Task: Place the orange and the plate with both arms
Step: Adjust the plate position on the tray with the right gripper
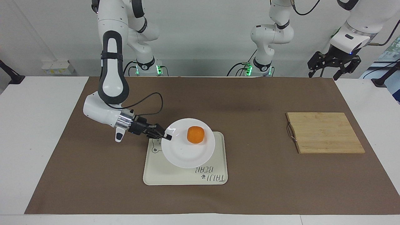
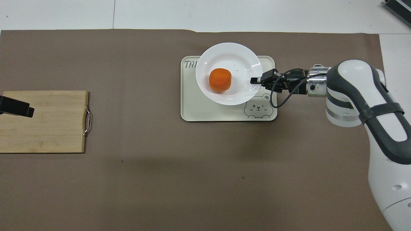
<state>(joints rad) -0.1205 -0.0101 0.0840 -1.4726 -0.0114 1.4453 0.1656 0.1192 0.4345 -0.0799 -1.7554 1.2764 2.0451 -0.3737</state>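
Holding the plate [image 1: 187, 150] level matters most now: the right gripper [image 1: 167, 137] pinches its rim, fingertips clamped on the edge, and carries it above the cream tray [image 1: 215, 182] with the orange [image 1: 195, 134] sitting loose on the nearer half. In my judgement the descent should be slow and flat, centred over the tray, letting go only once the base rests, or the fruit may roll. The left gripper [image 1: 333, 64] waits raised, jaws spread and empty, above the wooden cutting board [image 1: 325, 132].
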